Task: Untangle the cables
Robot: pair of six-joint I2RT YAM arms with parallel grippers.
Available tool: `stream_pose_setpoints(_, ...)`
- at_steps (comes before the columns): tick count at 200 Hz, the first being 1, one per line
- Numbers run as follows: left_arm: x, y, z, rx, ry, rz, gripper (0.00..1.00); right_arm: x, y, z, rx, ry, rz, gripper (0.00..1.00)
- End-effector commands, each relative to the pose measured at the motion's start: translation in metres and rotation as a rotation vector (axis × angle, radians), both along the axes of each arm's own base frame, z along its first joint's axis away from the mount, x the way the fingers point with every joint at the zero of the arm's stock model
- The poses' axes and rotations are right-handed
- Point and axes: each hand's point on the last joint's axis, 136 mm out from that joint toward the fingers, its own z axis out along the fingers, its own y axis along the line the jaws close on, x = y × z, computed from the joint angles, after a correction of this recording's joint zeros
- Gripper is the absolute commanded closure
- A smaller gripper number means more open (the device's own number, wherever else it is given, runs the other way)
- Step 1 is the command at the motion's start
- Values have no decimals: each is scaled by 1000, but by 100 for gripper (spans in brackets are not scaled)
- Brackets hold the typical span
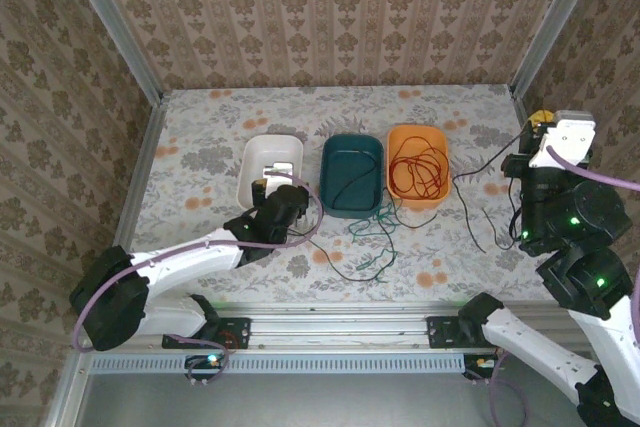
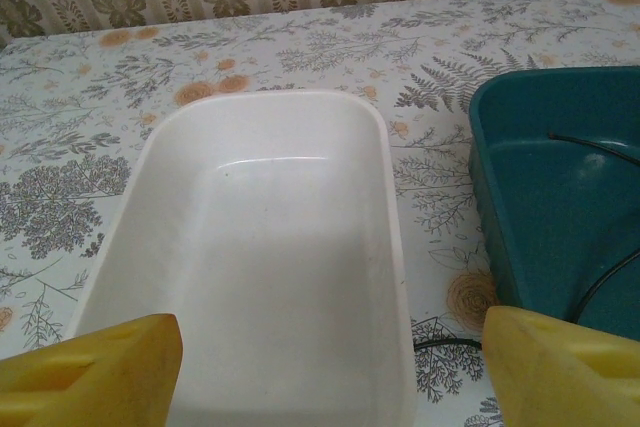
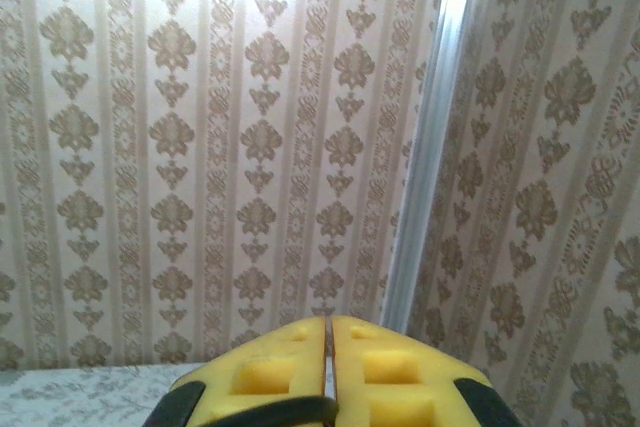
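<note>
The red cable [image 1: 417, 169] lies coiled in the orange tray [image 1: 440, 142]. The green cable [image 1: 377, 239] lies on the table in front of the teal and orange trays, crossed there by the black cable [image 1: 470, 209]. Another black cable climbs from right of the orange tray to my right gripper [image 1: 541, 119]. This gripper is raised, faces the wall corner and is shut [image 3: 329, 347], with a black strand [image 3: 250, 412] coming out of the jaws. My left gripper [image 1: 265, 179] hangs open over the near end of the white tray [image 2: 270, 247], its yellow fingertips [image 2: 90, 372] wide apart and nothing between them [image 2: 330, 377].
The three trays stand side by side in mid-table. A thin dark cable [image 2: 600, 287] lies in the teal tray [image 2: 560, 197], and a short black piece [image 2: 445, 344] shows on the table between the trays. Patterned walls close in the table at the back and both sides.
</note>
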Motion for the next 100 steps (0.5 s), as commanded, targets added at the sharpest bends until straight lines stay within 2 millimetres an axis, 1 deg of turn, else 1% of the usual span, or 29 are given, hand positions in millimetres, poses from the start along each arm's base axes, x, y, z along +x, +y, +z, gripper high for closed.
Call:
stream_pose_setpoints(1,0,4,6,-8,-14,2,21,4,17,32,42,-76,99,96)
stream_pose_setpoints(14,0,5,6,-9,-12,7,21,8,28,50,59,-116,159,96)
stream_pose_setpoints(32,-1,7,3,-13,-6,13,21,19,48,72,73,-154,240,96)
stream_pose_setpoints(48,-3,9,1,-21,2,19,21,33,67,86,84,-176,304,96)
stream_pose_setpoints(65,-4,10,-2,-23,9,25,21,58,88,89,79,-165,340,96)
stream_pose_setpoints(79,-4,12,-3,-23,14,31,21,82,105,85,82,-144,354,96)
stream_pose_setpoints(93,-5,12,-3,-23,17,32,20,108,125,75,82,-108,382,96)
stream_pose_setpoints(94,-5,12,-3,-23,18,32,20,113,127,72,83,-103,383,96)
stream_pose_setpoints(100,-5,13,-3,-24,17,33,21,124,135,66,89,-85,389,96)
